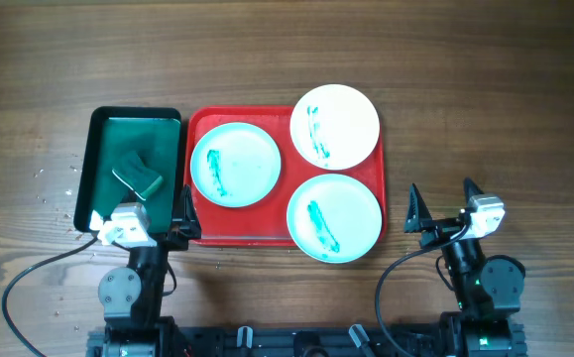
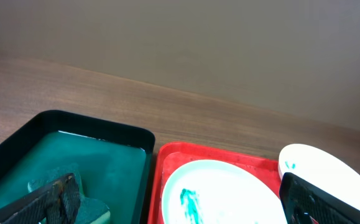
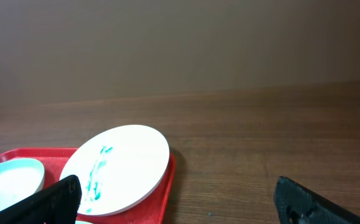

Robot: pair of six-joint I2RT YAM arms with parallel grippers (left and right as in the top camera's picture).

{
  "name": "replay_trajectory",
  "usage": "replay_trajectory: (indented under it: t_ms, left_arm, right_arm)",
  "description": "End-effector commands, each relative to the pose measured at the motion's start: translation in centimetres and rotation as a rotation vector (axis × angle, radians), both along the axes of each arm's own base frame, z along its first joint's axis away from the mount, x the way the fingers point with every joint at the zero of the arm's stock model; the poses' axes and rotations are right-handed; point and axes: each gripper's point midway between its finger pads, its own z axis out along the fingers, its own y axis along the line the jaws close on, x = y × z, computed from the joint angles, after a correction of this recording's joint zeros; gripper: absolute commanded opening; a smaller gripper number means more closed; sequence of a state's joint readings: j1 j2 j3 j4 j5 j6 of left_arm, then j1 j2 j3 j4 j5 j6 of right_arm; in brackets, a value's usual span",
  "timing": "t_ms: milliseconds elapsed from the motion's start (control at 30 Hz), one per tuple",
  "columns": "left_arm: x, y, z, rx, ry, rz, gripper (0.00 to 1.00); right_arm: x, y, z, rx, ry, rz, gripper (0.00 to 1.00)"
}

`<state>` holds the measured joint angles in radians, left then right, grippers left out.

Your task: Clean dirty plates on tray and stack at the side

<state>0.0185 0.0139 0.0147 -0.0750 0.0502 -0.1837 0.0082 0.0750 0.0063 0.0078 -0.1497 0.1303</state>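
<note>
Left gripper [image 1: 140,213], right gripper [image 1: 443,203]: wide open, empty, beside tray [image 1: 195,124] near corners. Three smeared plates [image 1: 235,164] on tray; two overhang rim, seemingly unsupported there. Risk: wiping pressure tips one off. Sponge [image 1: 136,174] left of tray, ungrasped.

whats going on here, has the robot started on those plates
Nothing is being handled yet. Three plates, left, back right and front right, sit on the red tray, each streaked with teal smears, and none is stacked at the side. A sponge lies untouched in the dark green tray. The left gripper and right gripper are both open and empty, at the near side of the table.
</note>
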Motion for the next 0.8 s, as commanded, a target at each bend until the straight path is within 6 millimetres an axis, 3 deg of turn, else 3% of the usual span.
replay_trajectory:
  t_ms: [0, 500, 667, 767]
  left_arm:
    - [0.0, -0.3, -0.5, 0.019, 0.009, -0.015, 1.00]
    - [0.0, -0.3, -0.4, 0.019, 0.008, -0.015, 1.00]
    - [0.1, -0.4, -0.7, 0.010, 0.019, -0.022, 1.00]
    - [0.1, -0.4, -0.6, 0.010, 0.016, -0.022, 1.00]
  right_arm:
    - [0.0, 0.4, -0.1, 0.008, 0.004, 0.020, 1.00]
    - [0.0, 0.1, -0.1, 0.001, 0.003, 0.001, 1.00]
    - [0.0, 0.6, 2.3, 0.015, -0.092, 0.031, 1.00]
    - [-0.1, 0.9, 2.2, 0.085, -0.077, 0.049, 1.00]
